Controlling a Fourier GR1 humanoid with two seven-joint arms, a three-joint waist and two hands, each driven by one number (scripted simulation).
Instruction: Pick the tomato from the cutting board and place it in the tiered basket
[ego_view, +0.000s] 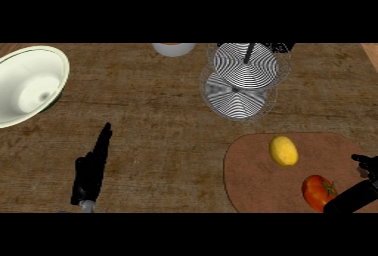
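Counter, wooden top (148, 100): holds all items listed below. Cutting board (258, 175), brown, rounded, at the lower right of the view; carries two items. Tomato (317, 191), red with a green stalk, lying on the board near its lower right corner, partly hidden by the right hand; this is the piece to be moved, and it has not left the board. Lemon-like yellow fruit (283, 150), on the same board, up and to the left of the tomato, apart from it; not part of the job. Tiered basket (242, 80), wire, two round levels seen from above, at the top centre-right, well apart from the tomato; both levels look bare, nothing placed yet. Right hand (353, 196), black, entering at the lower right edge, right against the tomato's right side; fingers show above it at the edge, but whether they are curled round the fruit or merely beside it cannot be told. Left hand (91, 167), black, at the lower left, fingers straight and pressed together pointing up the view, holding nothing, resting. Large white bowl (29, 85), upper left edge; small white cup (174, 48), top centre. Status, by judgement: early stage, approach or first contact only; securing the tomato, lifting, carrying to the basket and releasing all remain.
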